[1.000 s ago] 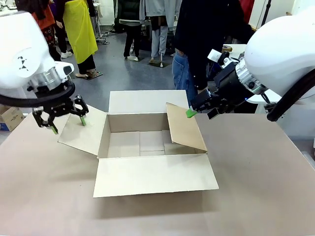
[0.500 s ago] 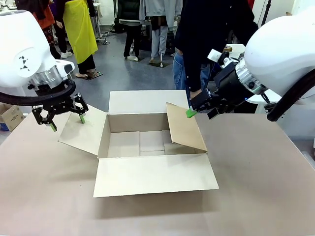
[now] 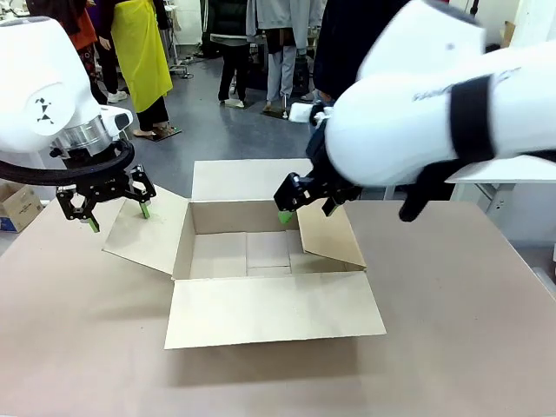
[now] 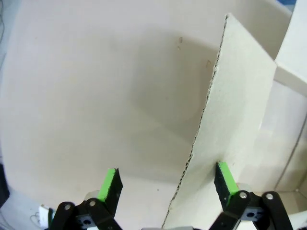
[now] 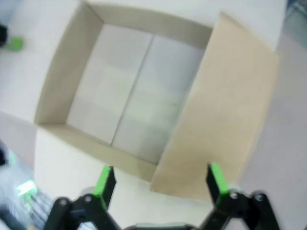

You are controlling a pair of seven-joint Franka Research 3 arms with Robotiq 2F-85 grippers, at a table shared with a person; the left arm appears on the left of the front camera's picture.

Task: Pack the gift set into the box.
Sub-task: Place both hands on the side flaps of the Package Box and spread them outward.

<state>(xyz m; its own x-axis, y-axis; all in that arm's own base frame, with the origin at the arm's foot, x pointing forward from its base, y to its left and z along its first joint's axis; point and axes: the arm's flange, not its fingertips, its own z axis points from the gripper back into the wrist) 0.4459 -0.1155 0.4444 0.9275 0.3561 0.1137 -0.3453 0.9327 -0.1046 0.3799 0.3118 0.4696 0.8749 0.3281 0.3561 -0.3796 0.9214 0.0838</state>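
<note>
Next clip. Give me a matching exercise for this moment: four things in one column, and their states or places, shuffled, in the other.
Things:
1. left gripper
2. right gripper
3. near flap
4. right flap

States:
A. tilted up, leaning inward
B. open, by the right flap's far end
C. folded outward, toward the camera
D. open, astride the left flap's edge

Pairs: 1-D, 2-B, 3-C, 4-A

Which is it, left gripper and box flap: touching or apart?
Cannot tell. Left wrist view: the open left gripper straddles the flap edge; one pad overlaps it, contact unclear.
</note>
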